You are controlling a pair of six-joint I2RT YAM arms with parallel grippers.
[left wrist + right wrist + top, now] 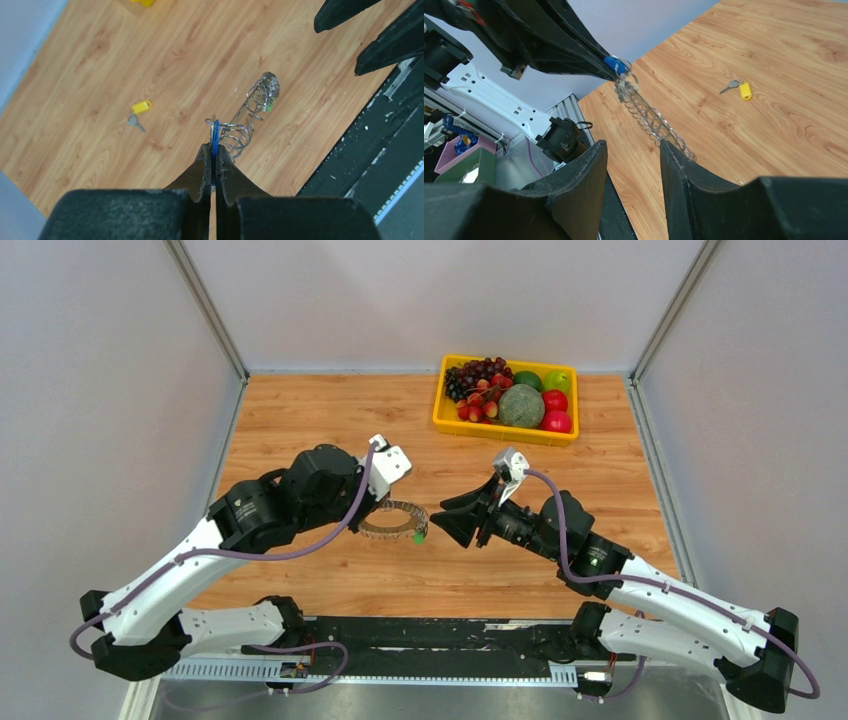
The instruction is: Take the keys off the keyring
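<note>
The keyring [393, 520] hangs above the wooden table between my two grippers, with a green-headed key [419, 536] at its right rim. My left gripper [214, 147] is shut on a blue-headed key [215, 134] that hangs on the keyring's silvery loops [252, 110]. The ring hangs tilted here, clear of the table. My right gripper [631, 155] is open and empty, just short of the ring's loops [649, 120]. A yellow-headed key [141, 107] lies loose on the table, apart from the ring. It also shows in the right wrist view [745, 91].
A yellow basket [500, 432] of fruit stands at the back right of the table. Grey walls close in the left and right sides. The black base rail [420, 635] runs along the near edge.
</note>
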